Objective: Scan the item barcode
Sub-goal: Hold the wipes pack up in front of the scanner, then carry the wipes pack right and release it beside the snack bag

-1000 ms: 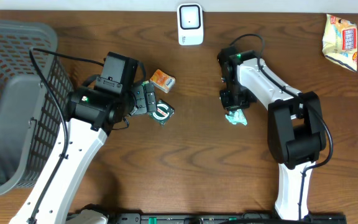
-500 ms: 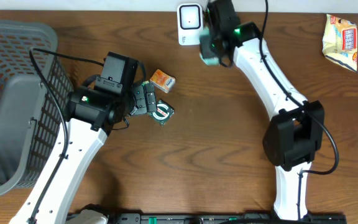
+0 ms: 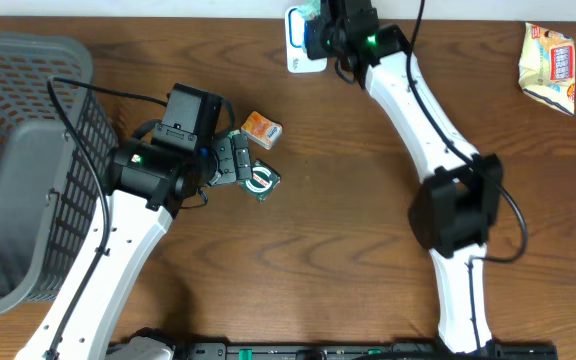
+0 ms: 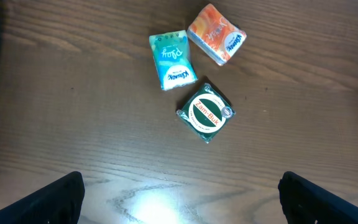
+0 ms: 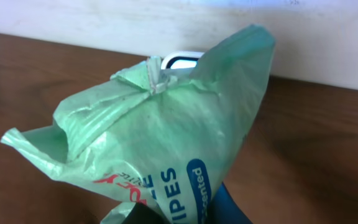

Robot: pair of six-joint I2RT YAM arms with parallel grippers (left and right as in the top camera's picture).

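Note:
My right gripper (image 3: pixel 320 36) is shut on a pale green wipes packet (image 5: pixel 166 143) and holds it off the table at the far edge. The packet (image 3: pixel 313 14) hangs right in front of the white barcode scanner (image 3: pixel 294 55). In the right wrist view only a sliver of the scanner (image 5: pixel 180 61) shows above the crumpled top of the packet. No barcode is visible on the packet. My left gripper (image 4: pixel 182 202) is open and empty, hovering over bare wood left of centre (image 3: pixel 236 165).
A teal tissue pack (image 4: pixel 173 60), an orange tissue pack (image 4: pixel 216 34) and a green Zam-Buk tin (image 4: pixel 206 112) lie just ahead of the left gripper. A grey basket (image 3: pixel 28 150) fills the left side. A snack bag (image 3: pixel 549 65) lies at the back right.
The right arm lifted the wipes packet from the middle of the table and carried it back and left to the scanner. The left arm has not moved.

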